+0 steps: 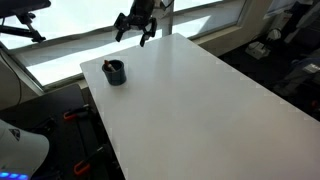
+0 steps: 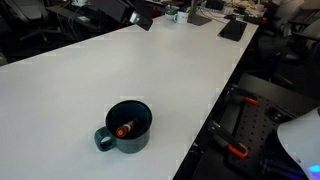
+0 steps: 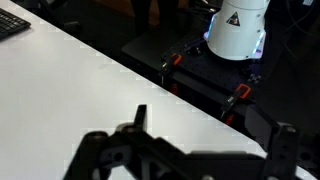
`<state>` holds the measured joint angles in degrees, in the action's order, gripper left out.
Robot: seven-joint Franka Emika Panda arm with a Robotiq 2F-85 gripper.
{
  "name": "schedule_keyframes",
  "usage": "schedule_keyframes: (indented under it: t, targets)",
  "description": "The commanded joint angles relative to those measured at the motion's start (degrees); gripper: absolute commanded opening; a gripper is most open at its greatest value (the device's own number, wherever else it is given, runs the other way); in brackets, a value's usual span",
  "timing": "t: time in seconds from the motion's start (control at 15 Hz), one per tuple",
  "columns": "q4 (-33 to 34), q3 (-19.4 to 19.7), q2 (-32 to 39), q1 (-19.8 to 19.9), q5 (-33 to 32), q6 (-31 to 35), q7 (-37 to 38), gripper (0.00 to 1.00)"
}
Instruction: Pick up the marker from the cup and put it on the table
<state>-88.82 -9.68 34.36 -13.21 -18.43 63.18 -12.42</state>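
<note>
The dark cup stands on the white table near one corner, and it shows close up in an exterior view. The marker lies inside the cup with its reddish-orange end showing; its tip pokes above the rim. My gripper hangs open and empty above the table's far edge, well away from the cup. In the wrist view its dark fingers are spread over bare table. The cup is out of the wrist view.
A white domed machine stands on a dark stand beside the table, also seen in both exterior views. Red-handled clamps sit by the table edge. Dark flat items lie at the table's far end.
</note>
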Motion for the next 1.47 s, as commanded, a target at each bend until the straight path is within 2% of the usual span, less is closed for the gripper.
schedule_keyframes:
  t: [0.0, 0.07, 0.6, 0.87, 1.4]
  targets:
    - [3.6, -0.7, 4.1, -2.5, -4.1, -5.2, -0.8, 1.0]
    - [1.0, -0.8, 2.2, -1.1, -2.0, -1.9, 0.2, 1.0]
    - [1.2, -0.8, 3.2, -1.0, -2.3, -2.1, 0.3, 1.0]
    - [5.3, -0.8, 7.1, -1.8, -3.9, -4.3, -1.4, 1.0]
    - [16.4, -2.4, 17.3, -8.1, -7.8, -10.1, -2.9, 1.0]
